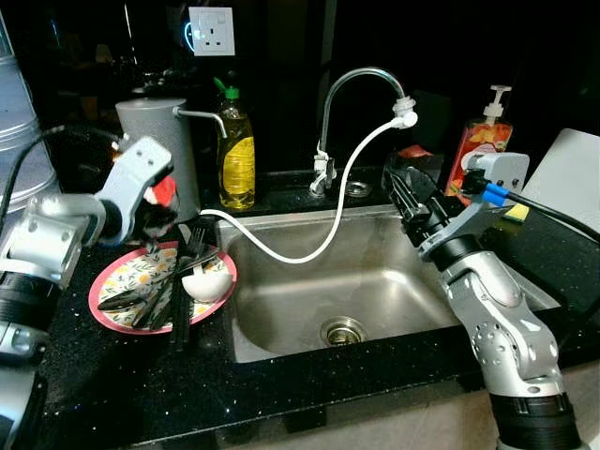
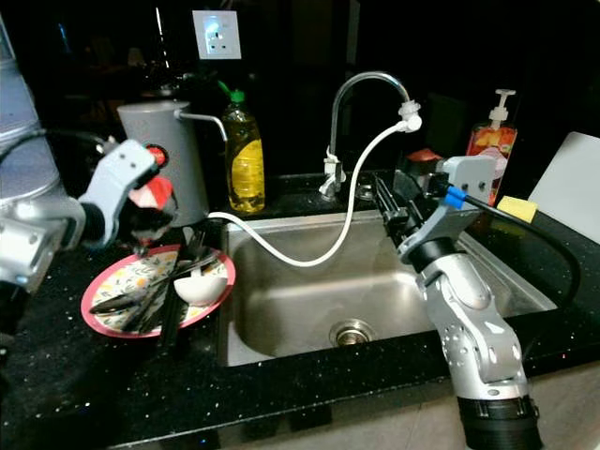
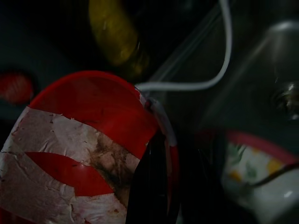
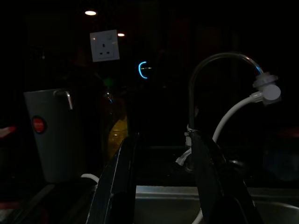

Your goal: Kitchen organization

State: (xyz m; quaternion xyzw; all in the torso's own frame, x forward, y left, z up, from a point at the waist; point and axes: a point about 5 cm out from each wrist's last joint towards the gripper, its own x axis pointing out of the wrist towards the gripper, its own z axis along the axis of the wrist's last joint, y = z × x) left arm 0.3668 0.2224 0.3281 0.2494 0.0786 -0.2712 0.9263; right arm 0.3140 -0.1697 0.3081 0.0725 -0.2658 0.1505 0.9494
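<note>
Left gripper [image 1: 161, 217] clamped — right gripper [image 1: 405, 192] fingers parted.

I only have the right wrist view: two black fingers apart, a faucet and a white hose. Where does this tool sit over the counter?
Observer: The right tool hangs above the sink, near its back right corner.
Operator: What about the other arm?
Observer: The left tool holds a red cup above a floral plate left of the sink.
Operator: Anything on that plate?
Observer: Dark cutlery and a small white bowl.
</note>
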